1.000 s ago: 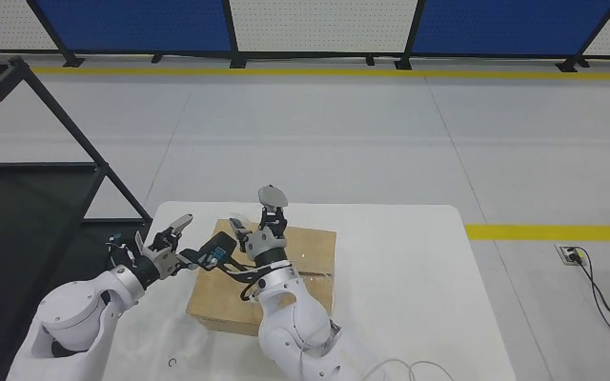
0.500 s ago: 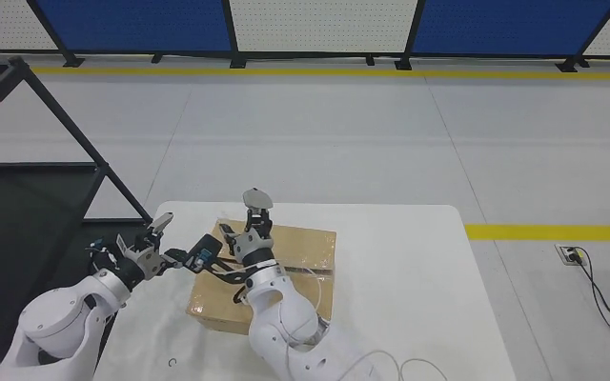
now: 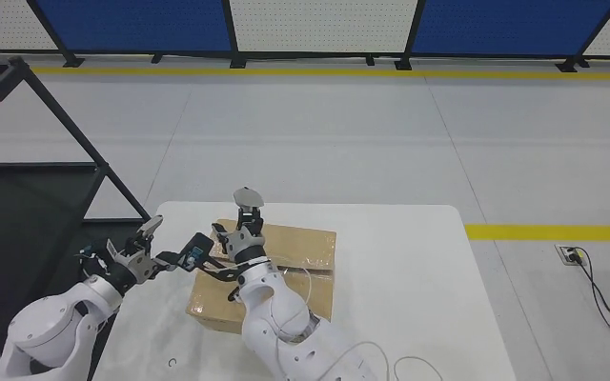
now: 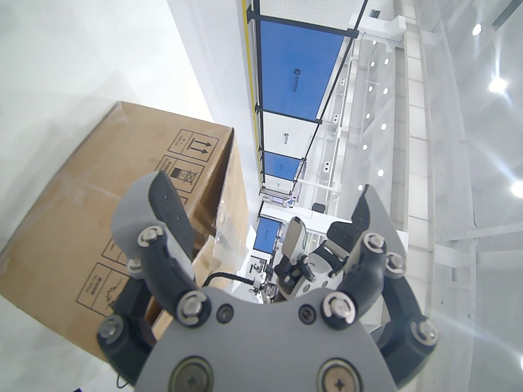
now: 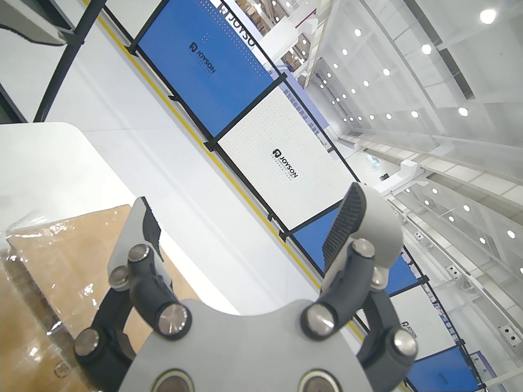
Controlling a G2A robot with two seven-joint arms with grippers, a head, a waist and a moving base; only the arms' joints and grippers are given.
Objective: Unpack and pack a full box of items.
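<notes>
A brown cardboard box (image 3: pixel 295 276), its taped top flaps parted by a gap, stands on the white table (image 3: pixel 410 267). My right gripper (image 3: pixel 242 213) is raised over the box's far left corner, pointing away from the table, open and holding nothing. The right wrist view has that gripper (image 5: pixel 249 222) open, with the taped box top (image 5: pixel 45 275) beside one finger. My left gripper (image 3: pixel 133 238) hangs off the box's left side, a short gap from it, open and holding nothing. The left wrist view has its own gripper (image 4: pixel 265 214) open beside the box's printed side (image 4: pixel 106 189), the right gripper (image 4: pixel 302 246) beyond.
A black metal rack (image 3: pixel 57 143) stands just left of the table. A thin white cable (image 3: pixel 410 367) lies near the table's front edge, and a small ring (image 3: pixel 172 362) at front left. Blue and white partition panels (image 3: pixel 315 24) line the far floor.
Both arms have shifted left. The right gripper slid from above the box's top toward its far left corner. The left gripper drew back from the box. Both stayed open.
</notes>
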